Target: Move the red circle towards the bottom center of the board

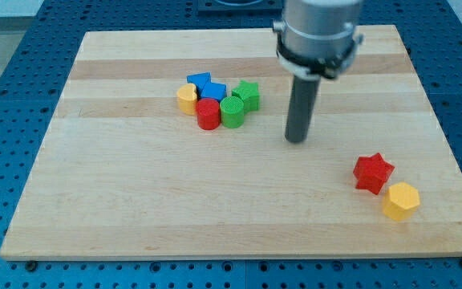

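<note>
A straight dark rod is hanging down from the arm's grey collar at the view's top, and my tip is resting on the pale wooden board, right of centre and in its upper half. The arm is carrying no gripper at all, so there are no jaws to be apart, together or clamped on anything; only the rod's lower end is meeting the surface, and it is touching no block. The red circle, a short red cylinder, is sitting well to the view's left of my tip, at the lower edge of a tight cluster in the board's upper middle. Pressing against its right side is a green cylinder, with a second green block, of a knobbly shape that is hard to make out, just above and to the right of that. A yellow block is lying just upper left of the red circle, and two blue blocks are crowding the top of the cluster. Well apart from all this, toward the view's lower right, a red star is sitting with a yellow hexagon just beside it, lower and to the right.
</note>
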`<state>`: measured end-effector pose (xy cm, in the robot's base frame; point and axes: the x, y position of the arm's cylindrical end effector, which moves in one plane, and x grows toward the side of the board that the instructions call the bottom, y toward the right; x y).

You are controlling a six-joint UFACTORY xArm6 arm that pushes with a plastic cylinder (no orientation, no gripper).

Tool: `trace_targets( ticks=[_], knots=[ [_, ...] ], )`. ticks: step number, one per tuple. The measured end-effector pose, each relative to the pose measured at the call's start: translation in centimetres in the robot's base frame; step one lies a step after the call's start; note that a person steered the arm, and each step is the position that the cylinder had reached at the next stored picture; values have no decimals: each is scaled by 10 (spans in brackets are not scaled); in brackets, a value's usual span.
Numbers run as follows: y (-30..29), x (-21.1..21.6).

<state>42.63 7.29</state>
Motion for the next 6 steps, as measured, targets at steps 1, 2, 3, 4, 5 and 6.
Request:
trace_targets(
  ticks=[1, 2, 3, 4, 5, 6],
  knots=[
    [-4, -18],
    [-21, -68],
    [-72, -133],
    [-131, -176],
    [-192, -196],
    [-217, -160]
  ],
)
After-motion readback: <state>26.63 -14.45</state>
